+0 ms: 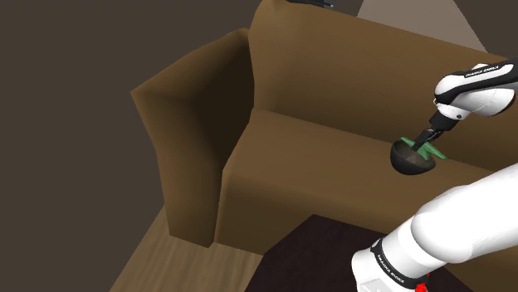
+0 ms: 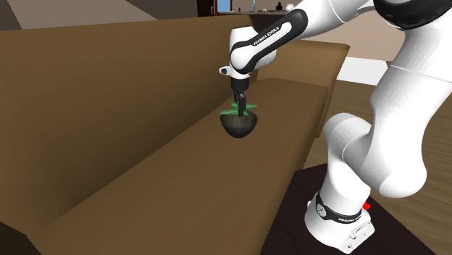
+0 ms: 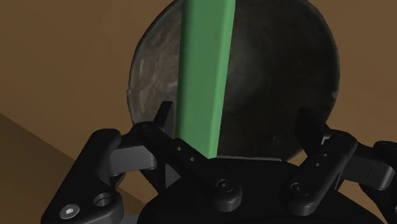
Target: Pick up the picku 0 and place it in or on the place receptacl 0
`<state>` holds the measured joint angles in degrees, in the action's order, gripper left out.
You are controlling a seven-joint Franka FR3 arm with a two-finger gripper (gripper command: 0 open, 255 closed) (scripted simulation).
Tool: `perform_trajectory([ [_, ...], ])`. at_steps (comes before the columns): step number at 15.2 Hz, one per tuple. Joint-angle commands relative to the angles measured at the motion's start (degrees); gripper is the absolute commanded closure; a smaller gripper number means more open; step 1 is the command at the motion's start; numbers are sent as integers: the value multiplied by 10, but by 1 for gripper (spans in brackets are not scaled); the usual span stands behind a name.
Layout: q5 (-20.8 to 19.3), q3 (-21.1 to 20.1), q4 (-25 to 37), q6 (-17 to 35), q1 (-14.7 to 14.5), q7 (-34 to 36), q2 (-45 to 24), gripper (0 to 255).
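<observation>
A dark round bowl [image 1: 409,161] [image 2: 241,128] [image 3: 280,76] rests on the brown sofa seat [image 1: 315,174] [image 2: 181,181]. A green flat bar-shaped thing [image 1: 435,153] [image 2: 232,112] [image 3: 207,70] lies in the bowl, its ends poking over the rim. My gripper [image 1: 425,141] [image 2: 241,109] [image 3: 235,119] hangs straight down over the bowl, just above its rim. In the wrist view the two fingers stand well apart. The green bar passes close to one finger [image 3: 165,114], and the other finger [image 3: 306,127] is far from it, so nothing is clasped.
The sofa's backrest [image 1: 349,58] [image 2: 109,80] rises behind the bowl, and an armrest [image 1: 191,124] closes the seat at the shoulder view's left. A dark stand top [image 1: 324,257] sits in front of the sofa, with wooden floor [image 1: 174,265] beside it.
</observation>
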<state>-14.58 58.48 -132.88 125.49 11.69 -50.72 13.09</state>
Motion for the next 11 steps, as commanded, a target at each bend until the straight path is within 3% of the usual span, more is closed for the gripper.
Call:
perform_trajectory([
  [1, -16, -16, 16, -34, 9, 12, 24, 0],
  [3, -26, -34, 37, -73, 16, 21, 45, 0],
  [11, -25, -34, 37, -73, 16, 21, 44, 0],
])
